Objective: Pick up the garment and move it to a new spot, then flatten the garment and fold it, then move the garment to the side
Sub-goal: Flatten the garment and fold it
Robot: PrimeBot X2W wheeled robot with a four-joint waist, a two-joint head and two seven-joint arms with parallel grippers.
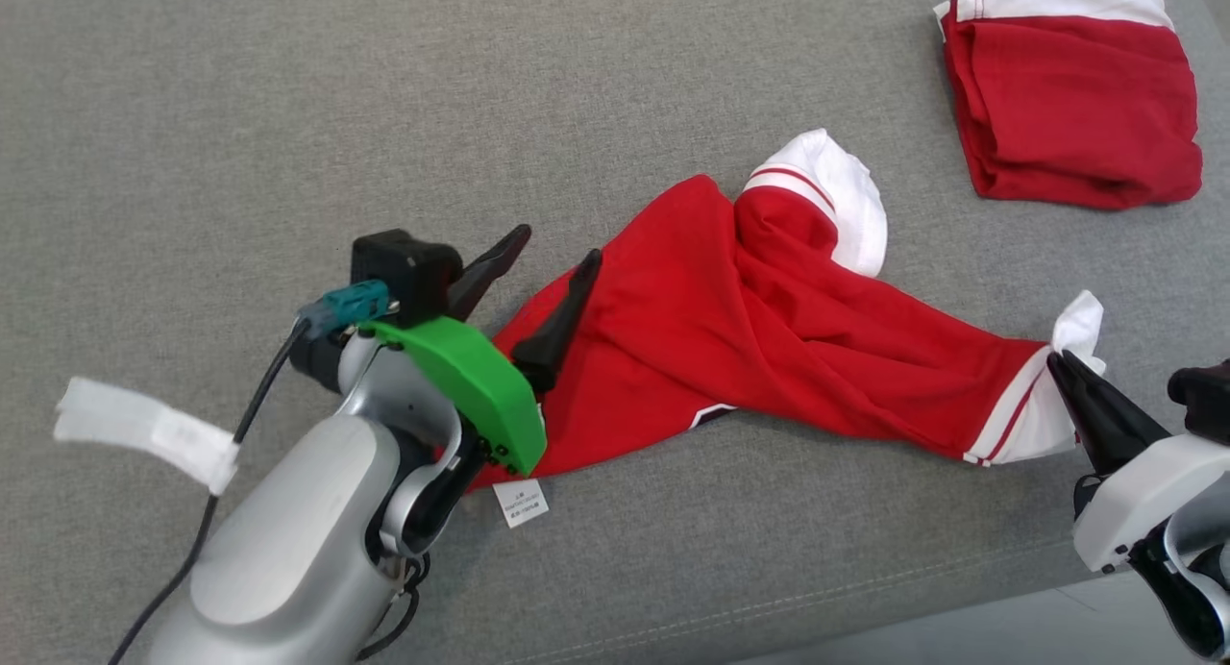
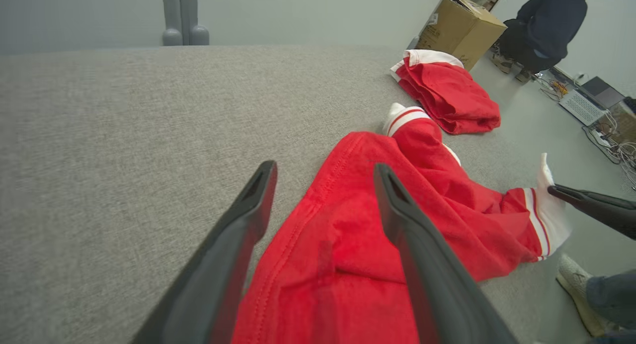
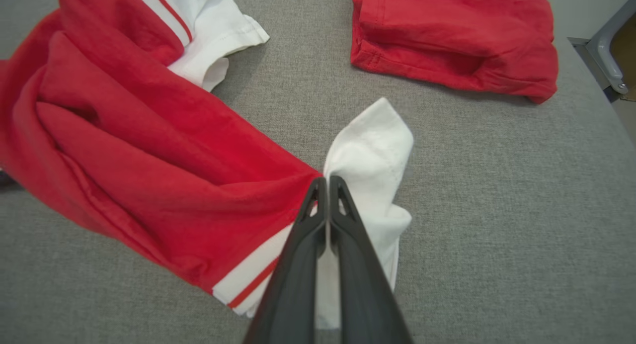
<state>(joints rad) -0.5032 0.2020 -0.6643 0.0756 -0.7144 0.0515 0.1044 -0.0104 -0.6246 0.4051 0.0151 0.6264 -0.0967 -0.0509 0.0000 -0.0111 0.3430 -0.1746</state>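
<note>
We see the garment (image 1: 769,348) lying nine-to-three o'clock: left gripper (image 1: 559,244) wide over its hem (image 2: 298,219), right gripper (image 3: 323,181) clamping the white cuff (image 3: 372,145).

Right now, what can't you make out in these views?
Head view: white label print, too small to read.
Head view: garment near corner, hidden behind the left gripper and its green cover.
Head view: right gripper arm, cut off by the right edge.
Left wrist view: person, cut by the top edge.

Garment (image 1: 769,348) on cushion (image 1: 288,117), folded garment (image 1: 1071,108) behind it, rightward
</note>
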